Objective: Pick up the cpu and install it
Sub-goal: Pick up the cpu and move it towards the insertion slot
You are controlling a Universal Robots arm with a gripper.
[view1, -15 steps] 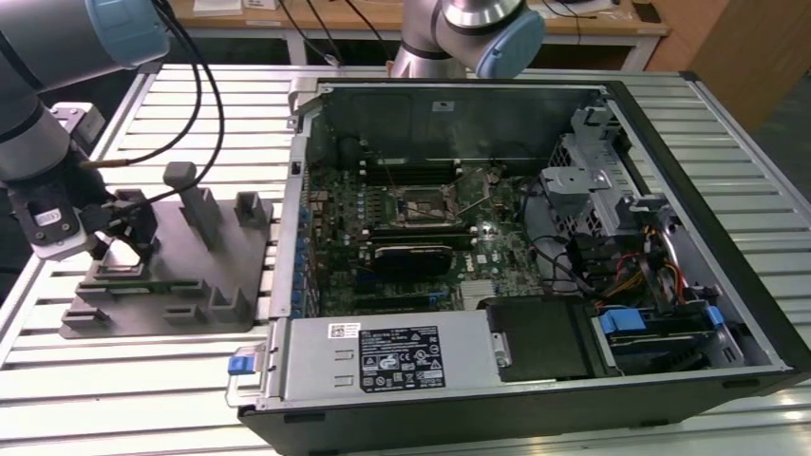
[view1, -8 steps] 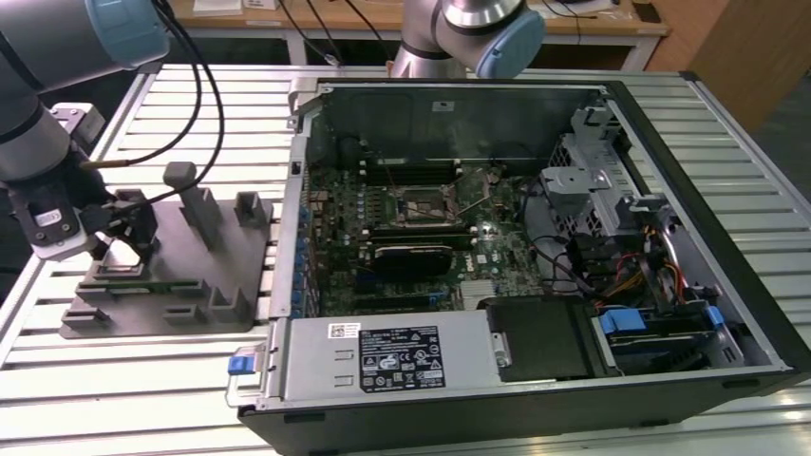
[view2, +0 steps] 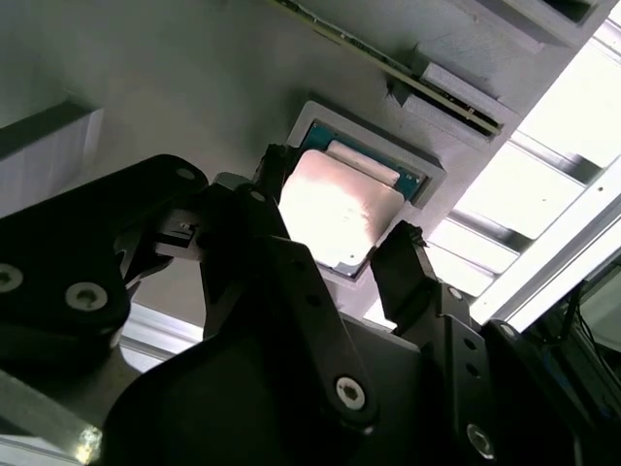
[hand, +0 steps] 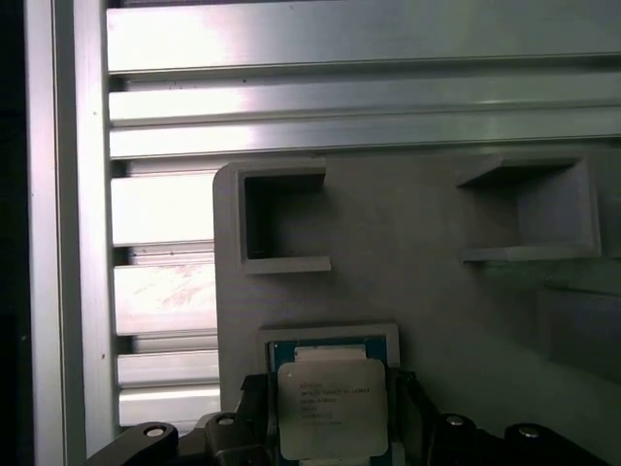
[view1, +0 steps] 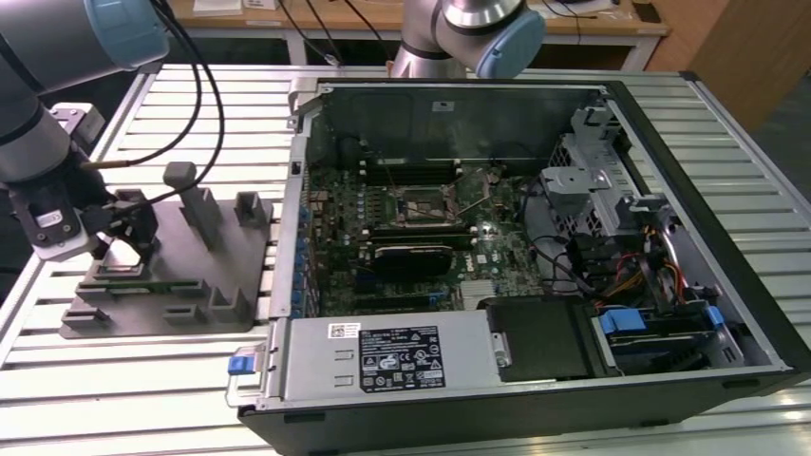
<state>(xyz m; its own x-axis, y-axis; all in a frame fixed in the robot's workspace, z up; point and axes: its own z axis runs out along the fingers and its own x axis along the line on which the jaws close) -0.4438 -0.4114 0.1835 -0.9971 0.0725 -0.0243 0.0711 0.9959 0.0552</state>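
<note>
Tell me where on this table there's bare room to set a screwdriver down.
Bare table slats at the exterior view's left, between the grey holder and the near edge, beside the case. Crowded: the holder's corner where the gripper hovers at the cpu, and inside the case.

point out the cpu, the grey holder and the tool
cpu (hand: pixel 330 408): first wrist view, middle of its silver top.
grey holder (hand: pixel 408 272): first wrist view, bare flat face between two pockets.
tool (view2: pixel 340 201): second wrist view, centre of its tip, astride the cpu.

Grey blue-capped arm (view1: pixel 26 128), seemingly black jaws
</note>
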